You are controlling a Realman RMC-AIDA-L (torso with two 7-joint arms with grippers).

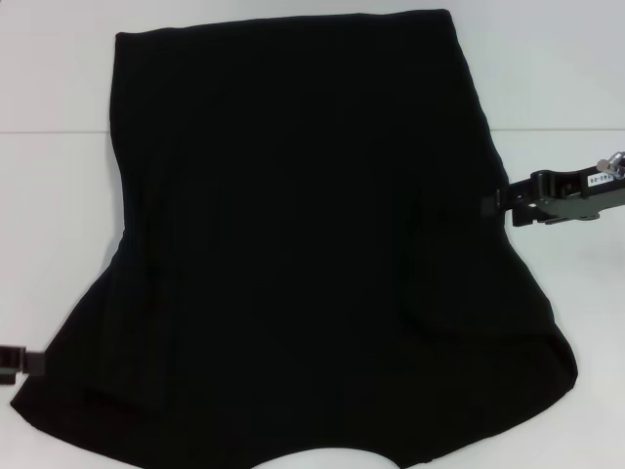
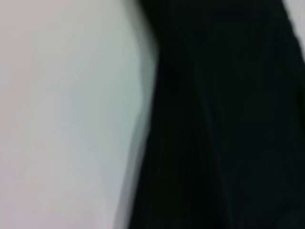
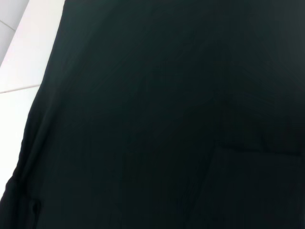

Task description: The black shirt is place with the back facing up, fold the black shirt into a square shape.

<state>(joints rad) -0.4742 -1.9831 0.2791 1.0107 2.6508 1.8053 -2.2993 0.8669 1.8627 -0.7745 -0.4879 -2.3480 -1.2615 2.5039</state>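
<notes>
The black shirt (image 1: 293, 244) lies flat on the white table (image 1: 49, 195) and fills most of the head view, plain side up, with no print showing. Faint flap edges show near its left and right sides. My right gripper (image 1: 500, 203) comes in from the right and sits at the shirt's right edge, about halfway up. Only a tip of my left gripper (image 1: 21, 362) shows at the picture's left border, beside the shirt's near-left corner. The left wrist view shows the black shirt (image 2: 228, 124) edge against the table. Cloth of the black shirt (image 3: 157, 119) fills the right wrist view.
A white table top (image 1: 566, 78) surrounds the shirt, with bare strips to its left and right and behind it. A thin seam line (image 1: 59, 131) runs across the table at the back. The shirt's near edge runs off the bottom of the head view.
</notes>
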